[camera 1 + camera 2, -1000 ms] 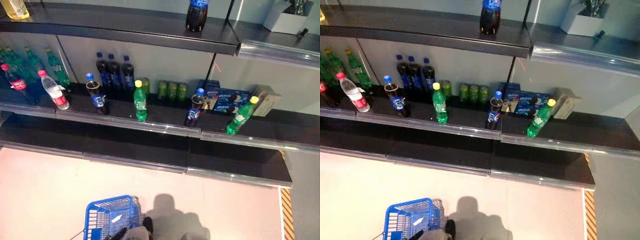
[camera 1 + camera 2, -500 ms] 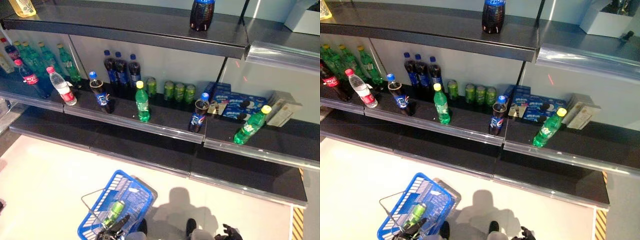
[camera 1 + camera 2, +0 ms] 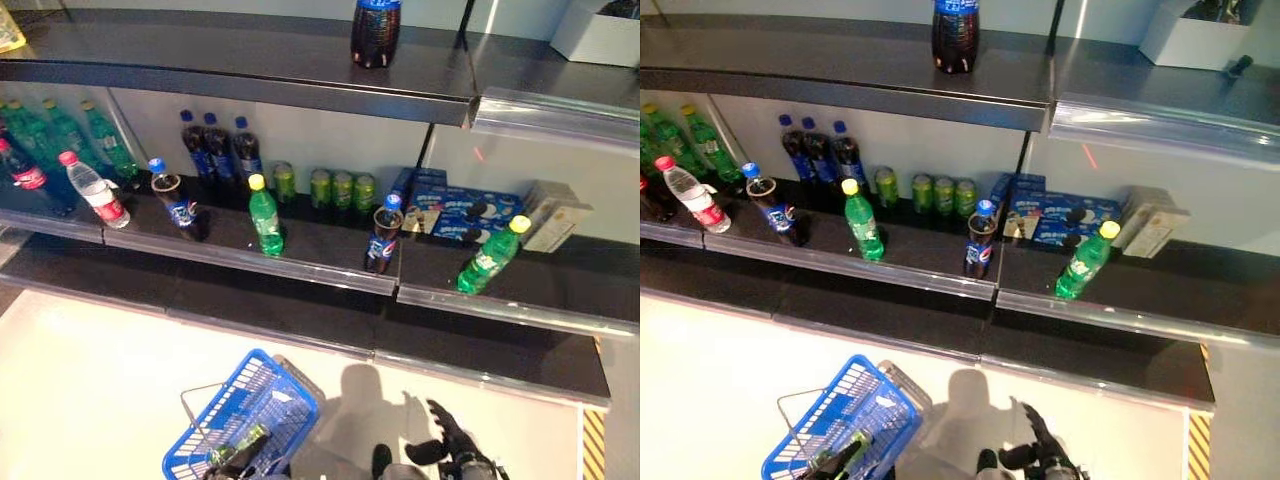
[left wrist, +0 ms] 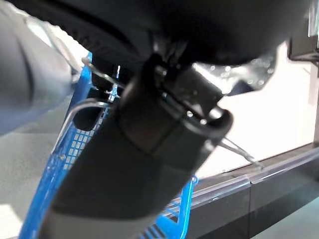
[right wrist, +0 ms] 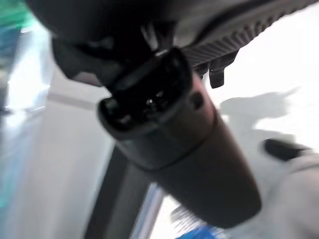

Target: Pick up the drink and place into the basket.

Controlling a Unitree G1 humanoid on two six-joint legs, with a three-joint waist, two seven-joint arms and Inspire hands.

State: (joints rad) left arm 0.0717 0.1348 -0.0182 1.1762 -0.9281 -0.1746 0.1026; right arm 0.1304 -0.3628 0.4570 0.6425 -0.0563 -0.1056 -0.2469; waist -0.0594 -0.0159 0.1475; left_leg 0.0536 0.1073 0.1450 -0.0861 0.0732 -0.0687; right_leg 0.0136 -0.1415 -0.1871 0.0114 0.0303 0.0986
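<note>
A blue wire basket [image 3: 262, 405] hangs low at my left, above the pale floor. Green drink cans lie inside it. My left hand [image 4: 149, 149] is at the basket's near rim, its thumb curled over the wire handle [image 4: 79, 107]. My right hand [image 3: 450, 450] shows at the bottom right, fingers spread and holding nothing, well below the shelves. On the middle shelf stand a green bottle with a yellow cap [image 3: 265, 215], two cola bottles [image 3: 382, 240] [image 3: 178, 200] and a tilted green bottle [image 3: 488, 258].
The middle shelf [image 3: 300, 262] also carries a water bottle [image 3: 92, 188], green cans [image 3: 335, 188], dark bottles at the back [image 3: 215, 145] and blue cookie boxes [image 3: 455, 205]. One cola bottle [image 3: 375, 30] stands on the top shelf. A lower shelf [image 3: 480, 350] juts out toward me.
The whole view has shifted with the camera. My right hand has risen into view with its fingers spread. The basket with the green cans stays at my left hand.
</note>
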